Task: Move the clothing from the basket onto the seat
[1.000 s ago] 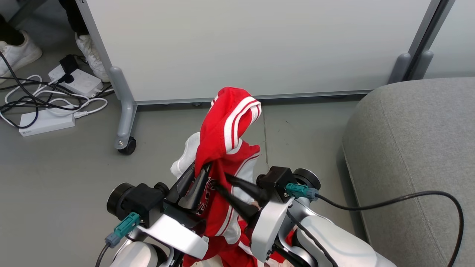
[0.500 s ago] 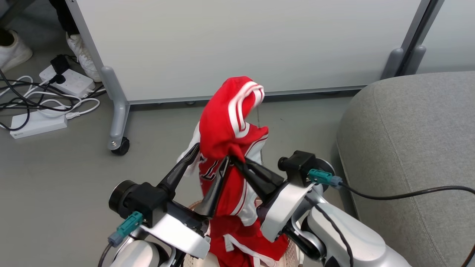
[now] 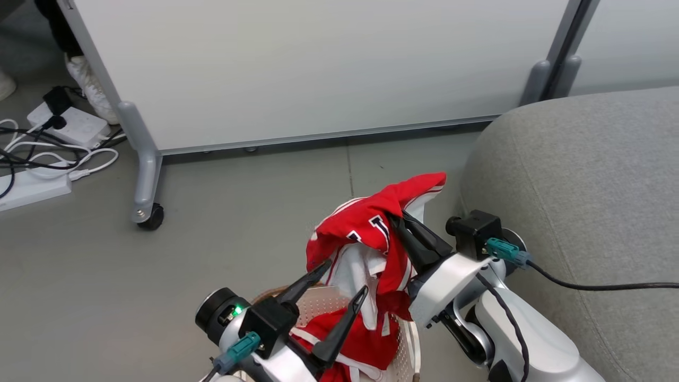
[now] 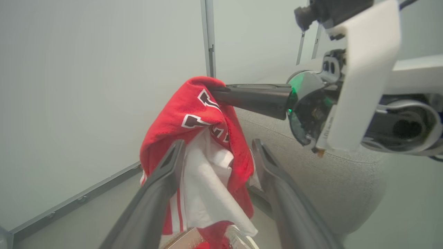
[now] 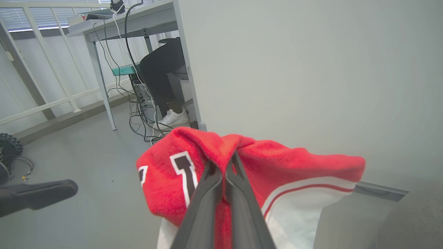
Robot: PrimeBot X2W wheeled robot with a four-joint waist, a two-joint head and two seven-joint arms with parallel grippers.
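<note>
The clothing point(image 3: 371, 225), a red garment with white panels and dark lettering, hangs from my right gripper point(image 3: 395, 218), which is shut on a fold of it. In the right wrist view the closed fingertips point(image 5: 224, 166) pinch the red cloth point(image 5: 283, 162). My left gripper point(image 3: 344, 278) stands open just below it, over the basket point(image 3: 321, 300), where more red clothing point(image 3: 366, 339) lies. In the left wrist view the garment point(image 4: 180, 114) droops between the spread fingers point(image 4: 166, 166) without being gripped. The grey seat point(image 3: 578, 180) lies just right of the right arm.
A white partition panel point(image 3: 318, 69) on a castor foot point(image 3: 144, 212) stands behind. Power strips and cables point(image 3: 37, 159) lie on the floor at far left, beside a person's white shoe point(image 3: 93, 93). A desk point(image 5: 138, 20) and a person's leg point(image 5: 159, 76) show beyond.
My left gripper opened, let go of the garment and dropped lower over the basket. My right gripper shut on the cloth and carried it right, toward the seat. The camera also shifted.
</note>
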